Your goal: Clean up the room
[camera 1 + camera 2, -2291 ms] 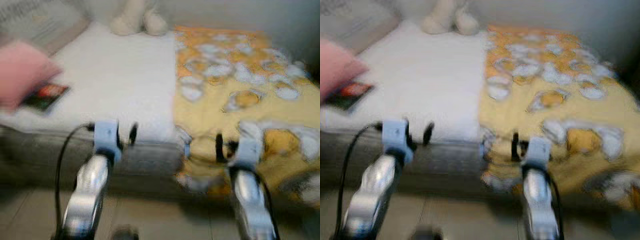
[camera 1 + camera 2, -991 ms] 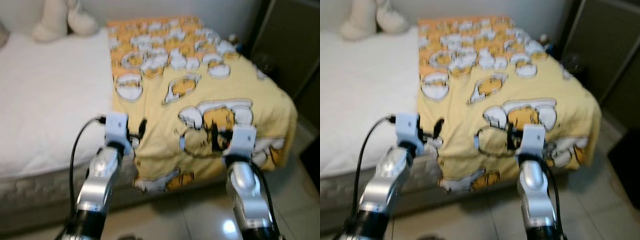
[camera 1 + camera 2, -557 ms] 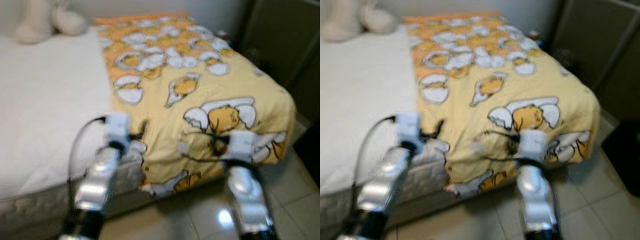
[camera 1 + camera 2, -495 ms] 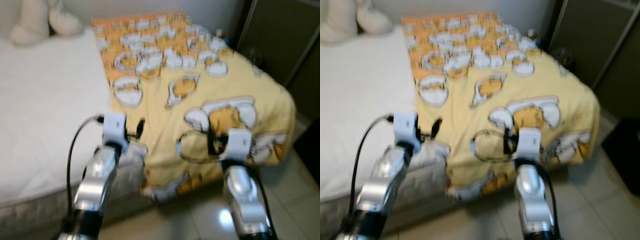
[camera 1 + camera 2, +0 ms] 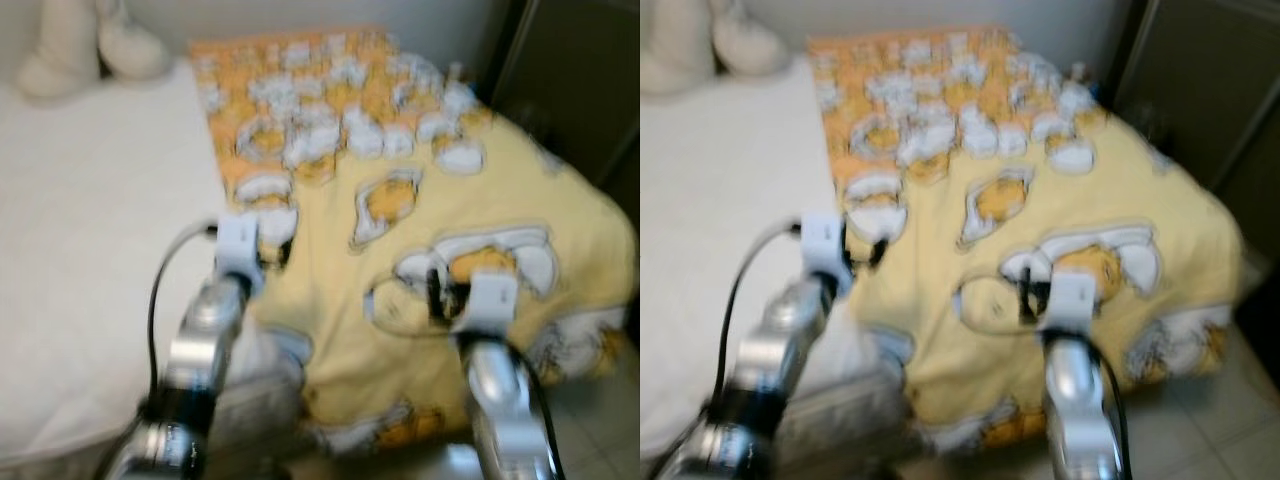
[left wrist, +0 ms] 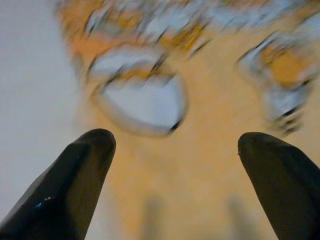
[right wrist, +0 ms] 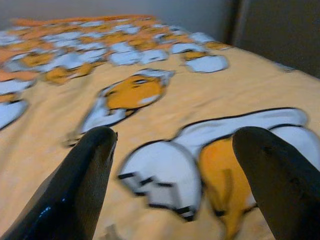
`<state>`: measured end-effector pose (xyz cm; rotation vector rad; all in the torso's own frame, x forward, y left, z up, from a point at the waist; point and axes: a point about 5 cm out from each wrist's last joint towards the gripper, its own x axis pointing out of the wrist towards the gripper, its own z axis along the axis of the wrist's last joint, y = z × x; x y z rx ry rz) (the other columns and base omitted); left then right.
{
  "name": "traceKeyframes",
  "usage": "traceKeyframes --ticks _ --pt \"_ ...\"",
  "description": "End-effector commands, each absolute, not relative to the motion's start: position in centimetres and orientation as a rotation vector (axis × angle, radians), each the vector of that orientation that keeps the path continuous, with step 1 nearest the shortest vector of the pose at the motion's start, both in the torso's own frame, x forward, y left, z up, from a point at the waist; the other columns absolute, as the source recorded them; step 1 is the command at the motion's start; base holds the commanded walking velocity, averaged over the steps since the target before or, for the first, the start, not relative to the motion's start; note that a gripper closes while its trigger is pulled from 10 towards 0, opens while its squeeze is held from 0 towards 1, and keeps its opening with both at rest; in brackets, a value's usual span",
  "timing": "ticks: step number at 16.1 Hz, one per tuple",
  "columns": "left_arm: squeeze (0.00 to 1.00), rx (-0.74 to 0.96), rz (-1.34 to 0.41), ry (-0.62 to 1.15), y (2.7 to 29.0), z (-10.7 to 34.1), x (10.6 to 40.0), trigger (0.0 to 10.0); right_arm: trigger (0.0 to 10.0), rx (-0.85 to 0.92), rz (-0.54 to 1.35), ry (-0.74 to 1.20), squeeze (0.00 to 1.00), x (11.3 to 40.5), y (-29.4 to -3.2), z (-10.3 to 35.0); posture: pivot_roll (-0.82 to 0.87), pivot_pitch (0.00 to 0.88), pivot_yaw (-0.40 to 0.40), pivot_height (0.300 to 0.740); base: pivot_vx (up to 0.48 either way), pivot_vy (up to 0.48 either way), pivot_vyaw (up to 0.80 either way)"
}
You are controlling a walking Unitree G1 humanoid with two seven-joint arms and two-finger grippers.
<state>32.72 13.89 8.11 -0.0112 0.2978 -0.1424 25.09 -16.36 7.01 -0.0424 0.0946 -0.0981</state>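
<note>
The yellow blanket printed with orange-and-white cartoon shapes (image 5: 400, 200) covered the right half of the bed, draping over its near edge and corner. Left gripper (image 6: 175, 145) hung spread wide at the blanket's left border, where the white mattress sheet (image 5: 90, 230) began. Right gripper (image 7: 172, 137) hovered parted over a printed figure. Head views added 2 cream plush shapes (image 5: 80, 45) and a dark cabinet (image 5: 580, 80).

No readable text or labels, though the pictures are blurred.
</note>
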Motion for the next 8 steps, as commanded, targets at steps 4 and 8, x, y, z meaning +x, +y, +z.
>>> traceKeyframes --ticks 4,8 --pt "0.0 -0.117 0.078 0.614 16.5 3.2 31.8 10.0 10.0 -0.082 -0.135 0.116 0.0 23.7 -18.1 7.4 -0.14 0.089 0.037 0.731 0.0 0.0 0.0" --pt "0.0 -0.266 0.098 0.664 16.5 2.6 31.5 10.0 10.0 -0.091 -0.152 0.142 0.0 22.7 -18.7 7.3 -0.15 0.124 0.038 0.731 0.0 0.0 0.0"
